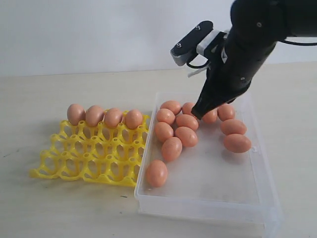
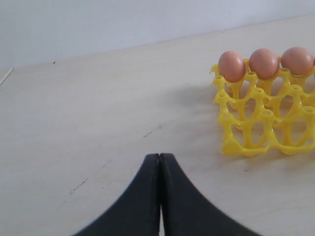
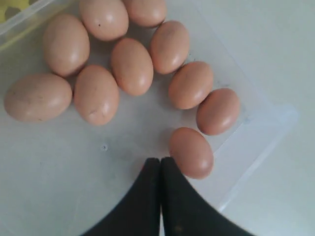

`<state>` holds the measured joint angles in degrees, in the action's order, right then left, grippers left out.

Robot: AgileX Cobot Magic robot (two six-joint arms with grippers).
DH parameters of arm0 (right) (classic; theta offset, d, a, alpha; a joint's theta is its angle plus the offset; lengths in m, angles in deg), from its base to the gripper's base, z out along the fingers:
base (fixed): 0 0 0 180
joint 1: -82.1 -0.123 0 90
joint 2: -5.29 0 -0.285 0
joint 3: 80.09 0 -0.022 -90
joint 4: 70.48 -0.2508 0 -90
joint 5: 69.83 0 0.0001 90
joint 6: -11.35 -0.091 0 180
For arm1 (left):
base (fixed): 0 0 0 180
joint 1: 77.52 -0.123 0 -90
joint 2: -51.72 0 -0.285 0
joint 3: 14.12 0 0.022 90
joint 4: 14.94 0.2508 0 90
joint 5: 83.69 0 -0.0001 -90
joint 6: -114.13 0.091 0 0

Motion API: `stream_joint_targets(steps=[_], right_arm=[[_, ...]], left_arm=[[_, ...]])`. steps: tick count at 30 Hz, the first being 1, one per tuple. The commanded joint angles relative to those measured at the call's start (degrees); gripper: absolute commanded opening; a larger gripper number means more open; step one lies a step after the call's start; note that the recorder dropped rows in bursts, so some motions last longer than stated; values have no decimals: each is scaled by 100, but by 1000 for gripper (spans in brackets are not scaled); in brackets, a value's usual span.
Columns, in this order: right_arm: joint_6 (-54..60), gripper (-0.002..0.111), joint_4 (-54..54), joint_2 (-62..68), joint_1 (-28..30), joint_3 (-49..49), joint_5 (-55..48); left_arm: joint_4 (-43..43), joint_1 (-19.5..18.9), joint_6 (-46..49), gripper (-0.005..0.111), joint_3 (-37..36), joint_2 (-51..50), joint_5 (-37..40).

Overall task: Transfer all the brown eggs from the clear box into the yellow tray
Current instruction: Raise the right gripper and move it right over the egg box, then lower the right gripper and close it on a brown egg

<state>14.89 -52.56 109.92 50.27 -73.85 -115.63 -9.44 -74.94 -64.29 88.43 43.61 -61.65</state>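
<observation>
Pickup is pending: the right gripper (image 3: 160, 164) is hovering pinched closed and empty over the clear box (image 1: 198, 210), brown eggs (image 3: 132, 66) lying just ahead, one right beside its tips. Next it likely needs opening wide to straddle one for the yellow tray (image 1: 84, 163).

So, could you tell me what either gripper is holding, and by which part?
Nothing is held. The right gripper is shut empty above the clear box, a brown egg beside its tips; the left gripper is shut empty too.
</observation>
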Motion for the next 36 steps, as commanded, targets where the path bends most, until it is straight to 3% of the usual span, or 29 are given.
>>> stream_joint_targets(steps=[1, 4, 7, 12, 16, 21, 36], right_arm=[[-353, 0, 93, -545, 62, 1007, 1640], [-353, 1, 169, -718, 255, 1542, 2325], [-353, 9, 151, -607, 630, 1689, 2324], [-279, 22, -541, 94, 1192, 1300, 1307], [643, 32, -1397, 535, 1219, 598, 379], [699, 50, -976, 933, 1219, 3, -90], [1242, 53, -698, 1360, 856, -29, 143]], left_arm=[[-6, 28, -26, 0, 23, 32, -35], [-6, 28, -26, 0, 23, 32, -35], [-6, 28, -26, 0, 23, 32, -35], [-6, 28, -26, 0, 23, 32, -35], [-6, 28, -26, 0, 23, 32, -35], [-6, 28, -26, 0, 23, 32, -35], [-6, 28, -26, 0, 23, 32, -35]])
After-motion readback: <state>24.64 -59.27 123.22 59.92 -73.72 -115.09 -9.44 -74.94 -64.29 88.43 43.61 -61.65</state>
